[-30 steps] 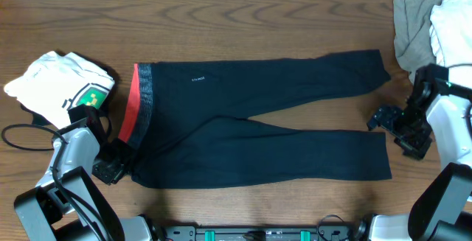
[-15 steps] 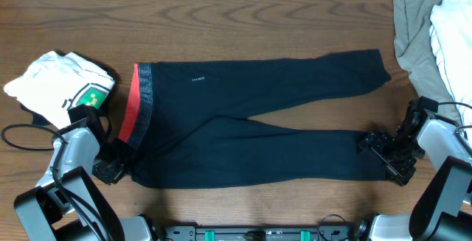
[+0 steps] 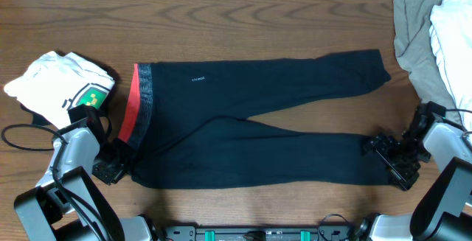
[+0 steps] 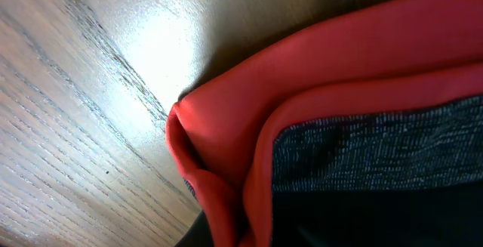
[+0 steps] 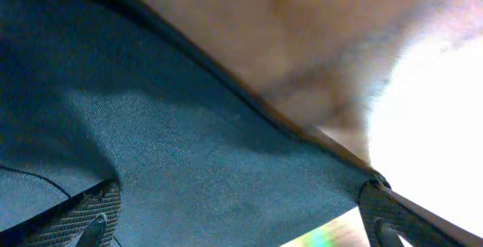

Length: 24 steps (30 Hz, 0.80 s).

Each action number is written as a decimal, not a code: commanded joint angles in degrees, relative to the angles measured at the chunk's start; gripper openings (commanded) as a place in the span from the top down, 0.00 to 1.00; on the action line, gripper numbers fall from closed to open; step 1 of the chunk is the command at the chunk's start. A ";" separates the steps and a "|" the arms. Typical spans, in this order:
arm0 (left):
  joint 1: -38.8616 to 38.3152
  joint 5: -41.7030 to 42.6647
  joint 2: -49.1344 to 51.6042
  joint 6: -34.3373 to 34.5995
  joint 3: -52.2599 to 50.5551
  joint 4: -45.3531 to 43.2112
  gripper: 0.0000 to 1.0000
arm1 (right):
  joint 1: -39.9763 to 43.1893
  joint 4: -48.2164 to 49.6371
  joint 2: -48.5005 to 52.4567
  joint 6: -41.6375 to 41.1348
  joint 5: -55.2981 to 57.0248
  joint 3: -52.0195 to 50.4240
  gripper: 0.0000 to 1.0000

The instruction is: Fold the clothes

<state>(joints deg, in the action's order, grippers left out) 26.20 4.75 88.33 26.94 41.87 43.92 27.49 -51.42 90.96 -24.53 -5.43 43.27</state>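
Note:
The dark trousers [image 3: 258, 123] lie flat on the table, waistband to the left and both legs running right. Their grey, red-edged waistband [image 3: 133, 108] fills the left wrist view [image 4: 339, 66], bunched at its corner. My left gripper [image 3: 112, 163] is shut on the waistband's near corner. At the hem of the near leg, my right gripper [image 3: 389, 160] stands open. In the right wrist view the leg's cloth [image 5: 189, 141] lies between its two fingers [image 5: 87, 217], the cuff corner by the right finger.
A folded white shirt with a green print [image 3: 63, 82] lies at the far left. A heap of grey-beige and white garments [image 3: 431, 27] fills the back right corner. A black cable [image 3: 22, 134] loops near the left arm.
My right gripper has come down and left from beside the legs' ends onto the near leg's hem, staying open. The left gripper has held still on the waistband.

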 commanded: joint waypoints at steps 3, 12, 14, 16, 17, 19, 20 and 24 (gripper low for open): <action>0.26 -0.85 0.00 -0.31 -0.90 0.31 0.89 | 3.39 0.15 0.33 4.33 0.68 -1.38 0.01; 0.26 -0.85 0.00 -0.31 -0.90 0.35 0.88 | 6.93 -0.90 0.33 7.13 -0.52 -0.20 0.01; 0.26 -0.85 0.02 -0.31 -0.90 0.35 0.88 | 7.10 -2.03 0.33 8.59 -2.60 0.55 0.01; 0.26 -0.85 0.00 -0.31 -0.90 0.33 0.88 | 7.06 -3.58 0.33 8.81 -3.19 1.18 0.01; 0.26 -0.85 0.00 -0.31 -0.90 0.33 0.88 | 7.06 -4.13 0.33 8.79 -3.19 1.22 0.01; 0.26 -0.85 0.02 -0.33 -0.90 0.33 0.88 | 7.06 -4.79 0.33 8.79 -3.17 1.18 0.01; 0.26 -0.85 0.00 -0.31 -0.90 0.31 0.88 | 7.06 -4.76 0.33 8.79 -3.17 1.18 0.01; 0.26 -0.85 0.00 -0.33 -0.90 0.28 0.88 | 7.06 -3.30 0.33 8.66 -3.17 1.07 0.01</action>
<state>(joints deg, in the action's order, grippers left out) 26.20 4.73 88.33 26.94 41.87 43.90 34.24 -55.44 91.00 -16.88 -7.99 43.40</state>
